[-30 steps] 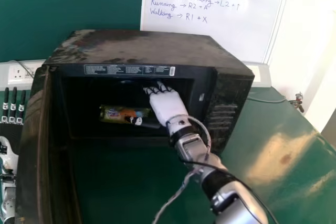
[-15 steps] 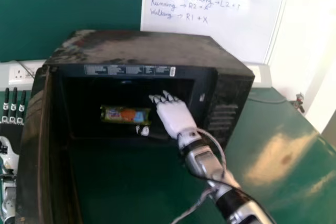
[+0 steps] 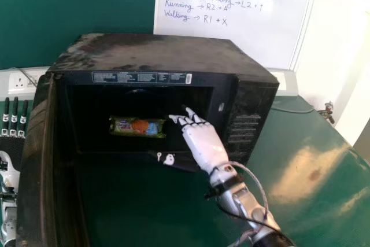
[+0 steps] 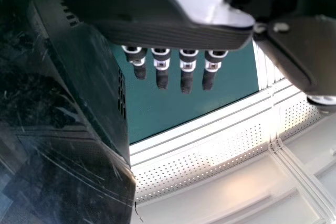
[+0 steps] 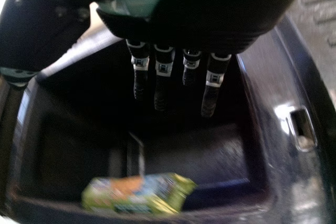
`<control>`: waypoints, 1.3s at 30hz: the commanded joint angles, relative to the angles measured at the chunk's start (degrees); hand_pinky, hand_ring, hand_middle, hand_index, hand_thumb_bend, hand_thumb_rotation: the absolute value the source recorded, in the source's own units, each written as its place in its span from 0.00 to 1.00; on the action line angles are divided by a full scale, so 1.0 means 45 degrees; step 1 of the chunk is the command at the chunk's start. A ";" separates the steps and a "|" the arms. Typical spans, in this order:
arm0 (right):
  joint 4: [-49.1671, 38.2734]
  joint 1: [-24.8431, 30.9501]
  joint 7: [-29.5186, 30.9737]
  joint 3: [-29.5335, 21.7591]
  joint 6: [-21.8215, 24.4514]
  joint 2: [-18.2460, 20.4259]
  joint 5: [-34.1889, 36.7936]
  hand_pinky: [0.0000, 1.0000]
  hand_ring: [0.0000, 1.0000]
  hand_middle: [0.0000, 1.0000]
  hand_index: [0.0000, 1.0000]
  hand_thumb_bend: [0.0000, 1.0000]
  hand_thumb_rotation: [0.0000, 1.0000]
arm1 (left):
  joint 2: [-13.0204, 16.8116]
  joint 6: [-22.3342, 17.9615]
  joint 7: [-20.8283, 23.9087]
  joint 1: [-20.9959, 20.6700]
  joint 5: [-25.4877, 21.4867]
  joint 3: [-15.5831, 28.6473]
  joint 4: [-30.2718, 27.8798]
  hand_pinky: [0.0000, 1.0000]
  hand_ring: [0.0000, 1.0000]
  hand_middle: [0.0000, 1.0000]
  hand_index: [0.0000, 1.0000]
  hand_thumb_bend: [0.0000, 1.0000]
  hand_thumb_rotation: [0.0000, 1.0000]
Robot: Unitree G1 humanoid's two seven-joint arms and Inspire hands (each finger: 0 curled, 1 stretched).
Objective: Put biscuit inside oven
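1. We are seeing a glossy dark-green tabletop (image 3: 312,160) spreading under and to the right of the oven
2. Behind the oven, we are seeing a white whiteboard (image 3: 231,33) bearing blue handwriting
3. On the tabletop, we are looking into a black, boxy microwave oven (image 3: 167,53) with scuffs marking its top
4. We are finding its tall black door (image 3: 36,172) standing open on the left of the cavity
5. We are holding our white-backed right hand (image 3: 202,143) at the right side of the oven's opening; its dark fingers are stretching out, mostly straight and spread a little, and it is gripping nothing
6. We are resting our black-palmed left hand (image 3: 11,144) outside, left of the door, its dark fingers lying straight and side by side, with nothing in its grasp
7. We are seeing the oblong, shiny green biscuit packet (image 3: 137,126), with orange and blue patches, lying crosswise inside the oven, apart from our right hand
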 commanded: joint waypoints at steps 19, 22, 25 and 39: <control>0.1624 0.1364 -0.3409 -0.1342 -0.3338 -0.0212 0.0357 0.61 0.67 0.72 0.79 0.97 0.87 | -0.0316 0.0062 -0.0248 0.0543 -0.0026 0.0008 0.0990 0.00 0.00 1.00 1.00 0.45 1.00; 0.2057 0.1394 -0.3933 -0.1426 -0.3582 -0.0201 0.0298 0.61 0.66 0.71 0.78 0.96 0.89 | -0.0312 0.0010 -0.0162 0.0550 0.0016 0.0000 0.0970 0.00 0.00 1.00 1.00 0.45 1.00; 0.2525 0.1387 -0.4490 -0.1479 -0.3768 -0.0222 0.0227 0.62 0.65 0.70 0.77 0.96 0.91 | -0.0323 -0.0081 -0.0026 0.0561 0.0082 -0.0014 0.0920 0.00 0.00 1.00 1.00 0.45 1.00; 0.3144 0.1626 -0.6287 -0.1775 -0.4273 -0.0556 0.0089 0.62 0.63 0.68 0.78 0.93 0.95 | -0.0208 -0.0203 -0.0169 0.0518 0.0213 -0.0056 0.1073 0.00 0.00 1.00 1.00 0.45 1.00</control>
